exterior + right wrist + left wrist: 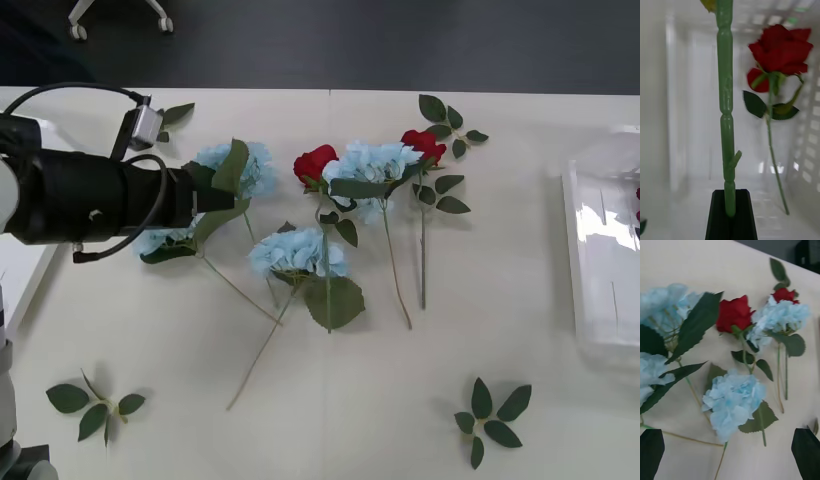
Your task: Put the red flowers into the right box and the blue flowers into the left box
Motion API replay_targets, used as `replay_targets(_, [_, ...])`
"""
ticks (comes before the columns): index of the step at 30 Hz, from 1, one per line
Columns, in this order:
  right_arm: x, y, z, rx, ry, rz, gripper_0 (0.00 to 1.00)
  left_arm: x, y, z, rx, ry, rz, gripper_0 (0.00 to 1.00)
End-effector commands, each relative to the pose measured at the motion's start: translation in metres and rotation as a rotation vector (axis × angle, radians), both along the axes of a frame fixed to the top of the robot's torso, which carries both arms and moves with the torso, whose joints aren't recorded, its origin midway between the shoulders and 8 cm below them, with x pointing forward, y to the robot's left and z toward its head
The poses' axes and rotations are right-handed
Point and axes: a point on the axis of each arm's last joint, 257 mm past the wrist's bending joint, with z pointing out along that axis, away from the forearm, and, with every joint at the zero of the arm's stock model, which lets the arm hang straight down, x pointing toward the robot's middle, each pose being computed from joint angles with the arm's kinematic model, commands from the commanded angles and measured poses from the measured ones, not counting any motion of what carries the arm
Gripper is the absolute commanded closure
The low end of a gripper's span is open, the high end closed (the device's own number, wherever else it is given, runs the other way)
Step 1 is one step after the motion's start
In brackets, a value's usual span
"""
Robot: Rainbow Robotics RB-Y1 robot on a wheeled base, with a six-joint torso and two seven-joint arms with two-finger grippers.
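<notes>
On the table lie several blue flowers and two red flowers. My left gripper hovers open over the leftmost blue flowers, its black fingertips wide apart and holding nothing. My right gripper is above the white right box, shut on a green flower stem whose bloom is out of view. Another red flower lies in that box.
Loose green leaf sprigs lie at the front left, the front right and the back. A white object sits at the table's left edge. The far table edge runs along the back.
</notes>
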Motion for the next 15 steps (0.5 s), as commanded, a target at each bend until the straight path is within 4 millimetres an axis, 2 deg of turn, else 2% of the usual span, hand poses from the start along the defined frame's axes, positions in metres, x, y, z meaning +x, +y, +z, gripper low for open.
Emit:
replay_targets(1, [-0.011, -0.044, 0.006, -0.071, 0.017, -0.1, 1.0, 0.006, 0.005, 0.0, 0.012, 0.046, 0.138, 0.0])
replay_targets(2, [-0.016, -0.056, 0.001, -0.093, 0.034, -0.131, 1.0, 0.008, 0.006, -0.006, 0.015, 0.074, 0.183, 0.0])
replay_targets(5, [-0.027, -0.074, -0.01, -0.115, 0.064, -0.183, 1.0, 0.01, 0.008, -0.018, 0.025, 0.123, 0.273, 0.0])
replay_targets(8, [-0.034, -0.084, -0.022, -0.1, 0.074, -0.247, 1.0, 0.012, 0.01, -0.029, 0.023, 0.17, 0.375, 0.0])
replay_targets(12, [-0.036, -0.088, -0.041, -0.128, 0.087, -0.283, 1.0, 0.014, 0.012, -0.041, 0.024, 0.21, 0.5, 0.0])
replay_targets(15, [-0.033, -0.08, -0.052, -0.126, 0.095, -0.274, 1.0, 0.015, 0.012, -0.049, 0.013, 0.24, 0.595, 0.0])
